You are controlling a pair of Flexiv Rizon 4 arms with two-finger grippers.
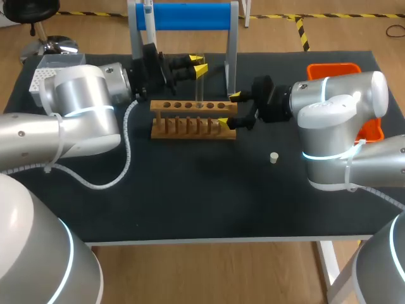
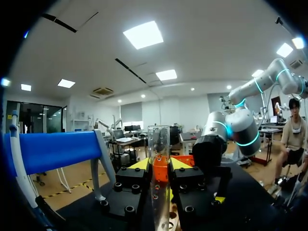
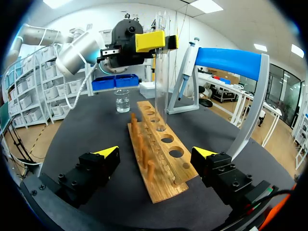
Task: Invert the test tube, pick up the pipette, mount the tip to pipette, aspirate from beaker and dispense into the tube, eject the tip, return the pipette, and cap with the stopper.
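The test tube (image 3: 161,72) is clear and glossy, whether glass or plastic I cannot tell; the beaker (image 3: 122,101) looks alike. The tube rack (image 3: 161,154) is pale wood with visible grain, not shiny. The worktop (image 1: 190,190) is matt black. The left arm (image 1: 82,107) and right arm (image 1: 342,101) have smooth, satin silver shells. The right pincer (image 3: 156,153) has matt black fingers. The tray (image 1: 332,68) is orange plastic.

A test tube rack (image 1: 193,118) sits at the middle of the desk (image 1: 190,202), in front of the pipette stand (image 1: 183,16). A test tube (image 1: 200,88) stands upright over a rack hole, clamped in the left gripper (image 1: 200,66). The right gripper (image 1: 229,108) straddles the rack's right end. A stopper (image 1: 274,158) lies front-right of the rack.
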